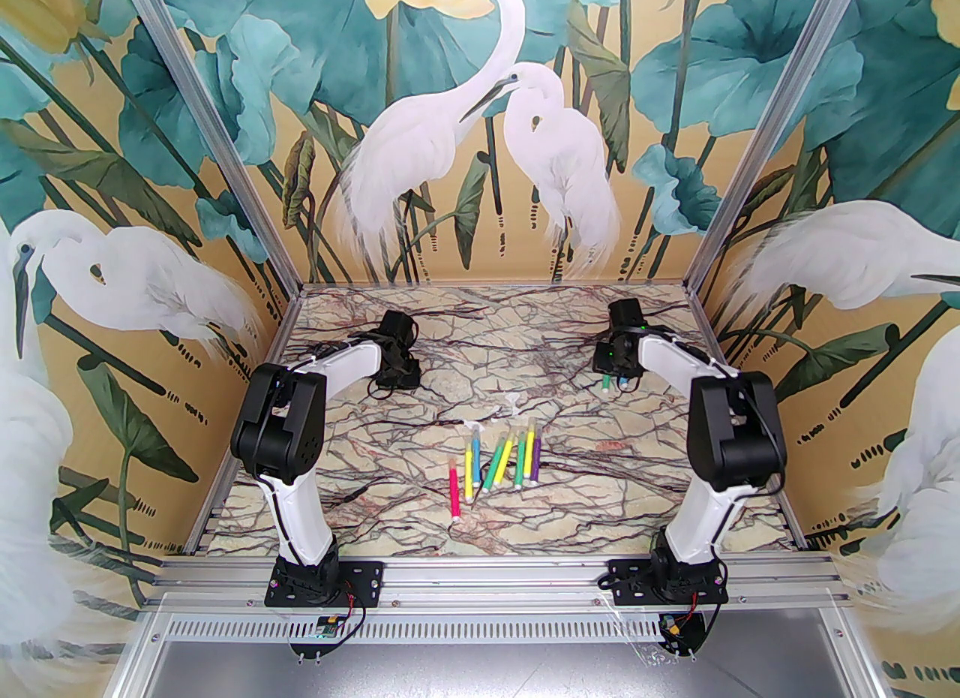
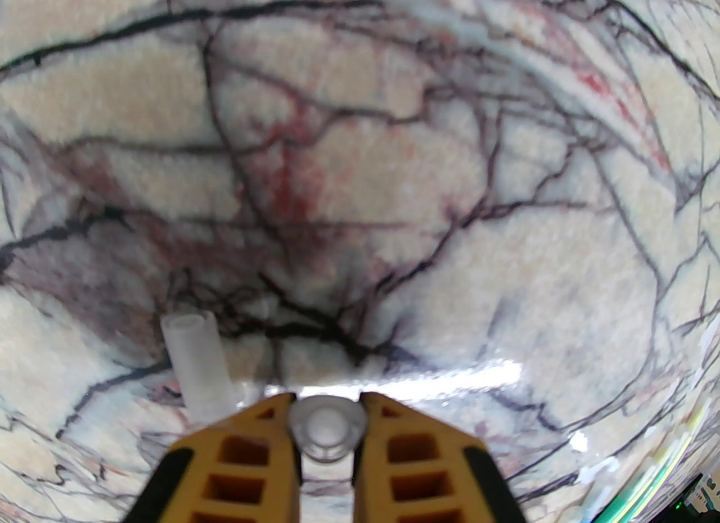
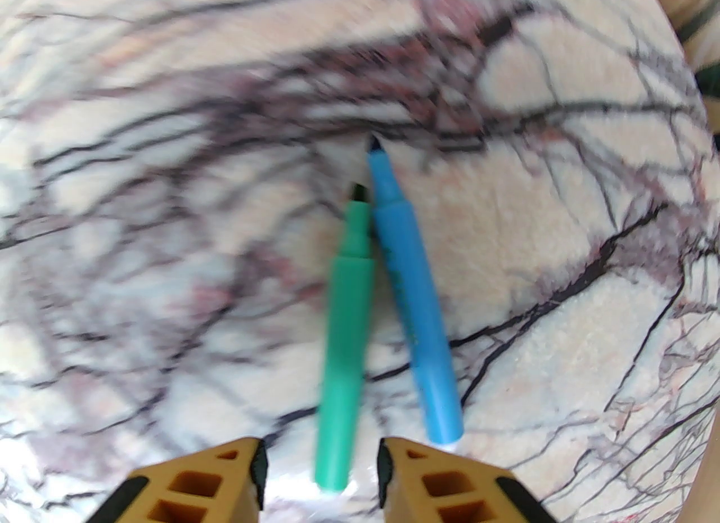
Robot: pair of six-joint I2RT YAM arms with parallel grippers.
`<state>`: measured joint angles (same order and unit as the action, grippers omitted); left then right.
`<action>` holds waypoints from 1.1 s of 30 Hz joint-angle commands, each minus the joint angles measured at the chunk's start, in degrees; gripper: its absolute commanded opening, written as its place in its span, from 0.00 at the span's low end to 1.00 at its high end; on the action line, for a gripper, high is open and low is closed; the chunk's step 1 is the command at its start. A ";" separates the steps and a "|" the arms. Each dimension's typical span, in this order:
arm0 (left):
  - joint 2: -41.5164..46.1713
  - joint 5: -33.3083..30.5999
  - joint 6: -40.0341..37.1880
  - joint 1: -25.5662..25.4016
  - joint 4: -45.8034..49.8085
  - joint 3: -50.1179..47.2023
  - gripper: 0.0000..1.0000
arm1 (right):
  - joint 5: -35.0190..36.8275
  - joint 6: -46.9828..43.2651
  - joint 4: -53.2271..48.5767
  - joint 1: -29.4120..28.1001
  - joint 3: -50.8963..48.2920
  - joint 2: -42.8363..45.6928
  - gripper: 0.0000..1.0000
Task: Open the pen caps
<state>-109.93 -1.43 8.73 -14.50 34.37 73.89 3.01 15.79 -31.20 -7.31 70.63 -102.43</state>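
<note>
Left wrist view: the left gripper clamps a pen cap near a loose cap on the table. We lower it flat before releasing, so it cannot roll. The right gripper stands parted above the uncapped green pen.

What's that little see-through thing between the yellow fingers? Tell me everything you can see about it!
It is a pen cap, a small tube of clear, whitish plastic, off its pen. Seen end-on, it looks like a round ring with a paler middle. The left gripper has its yellow fingers pressed on it from both sides, holding it low over the marbled table; whether it touches the table I cannot tell. Another loose cap lies close beside it on the table.
</note>
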 commanded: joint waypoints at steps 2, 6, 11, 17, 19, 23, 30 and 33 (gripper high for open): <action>-1.52 -1.63 -0.83 0.35 2.04 0.83 0.21 | 0.33 -0.82 0.91 -2.06 -2.75 4.04 0.42; -1.53 -1.99 -0.72 0.35 1.80 0.08 0.22 | 0.33 -0.31 1.05 -3.25 -4.61 6.72 0.42; -2.03 -1.91 -0.58 0.36 1.70 -0.24 0.23 | -0.08 -0.06 1.03 -4.53 -7.05 10.02 0.43; -2.32 -1.59 -0.64 0.35 1.51 -0.45 0.26 | -0.72 0.39 1.01 -5.98 -9.89 12.71 0.43; -2.31 -1.69 -0.64 0.35 1.49 -0.50 0.26 | -0.81 0.55 1.14 -6.35 -11.05 13.63 0.43; -2.32 -1.77 -0.55 0.35 1.42 -0.65 0.26 | -1.05 1.06 1.14 -6.77 -13.23 15.50 0.43; 0.16 0.24 0.04 0.35 1.14 -1.20 0.30 | -3.88 3.22 2.00 -8.65 -17.25 18.09 0.44; 2.47 2.10 0.00 0.35 1.07 -1.59 0.33 | -3.19 4.28 1.35 -10.80 -18.65 18.87 0.44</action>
<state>-110.87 -1.76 8.93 -14.50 35.11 73.23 0.56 18.11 -29.78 -16.21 53.65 -85.21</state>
